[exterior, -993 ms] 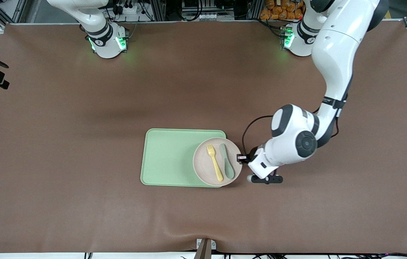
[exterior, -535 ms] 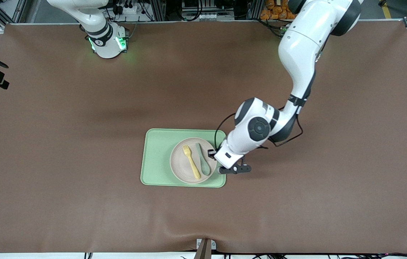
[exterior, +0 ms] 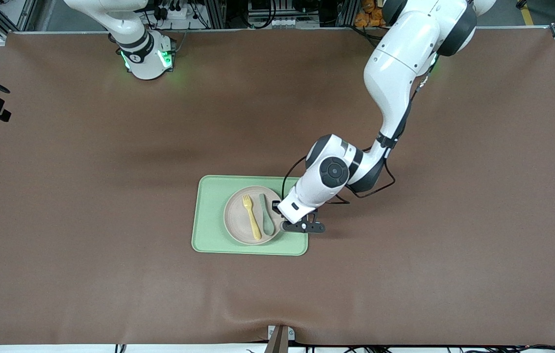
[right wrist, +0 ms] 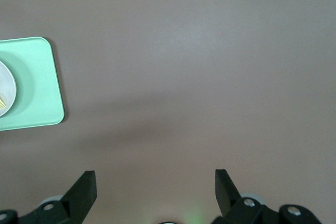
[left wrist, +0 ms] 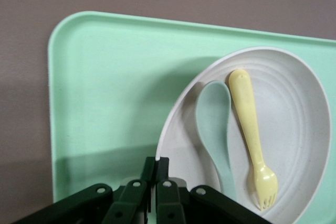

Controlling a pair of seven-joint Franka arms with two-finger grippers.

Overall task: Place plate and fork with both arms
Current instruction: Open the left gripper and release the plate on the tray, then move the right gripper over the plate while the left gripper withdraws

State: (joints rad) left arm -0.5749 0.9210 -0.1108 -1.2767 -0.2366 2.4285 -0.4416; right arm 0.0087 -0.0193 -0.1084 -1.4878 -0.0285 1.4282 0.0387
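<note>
The pale plate (exterior: 238, 215) is over the green tray (exterior: 214, 215), about in the middle. On the plate lies the yellow fork (exterior: 251, 223), side by side with a teal spoon (exterior: 267, 221). My left gripper (exterior: 277, 210) is shut on the plate's rim at the edge toward the left arm's end. In the left wrist view its fingertips (left wrist: 156, 164) pinch the rim of the plate (left wrist: 299, 129), with the fork (left wrist: 252, 129) and the spoon (left wrist: 215, 129) close by. My right gripper (right wrist: 155, 179) hangs open over bare table, holding nothing.
In the right wrist view a corner of the tray (right wrist: 31, 87) shows well off from the right gripper. The right arm (exterior: 125, 29) waits at its base. The table is covered in a brown mat (exterior: 111, 274).
The left arm has carried the plate, with the fork and spoon on it, from the tray's edge farther onto the tray, toward the right arm's end. The right arm has not moved.
</note>
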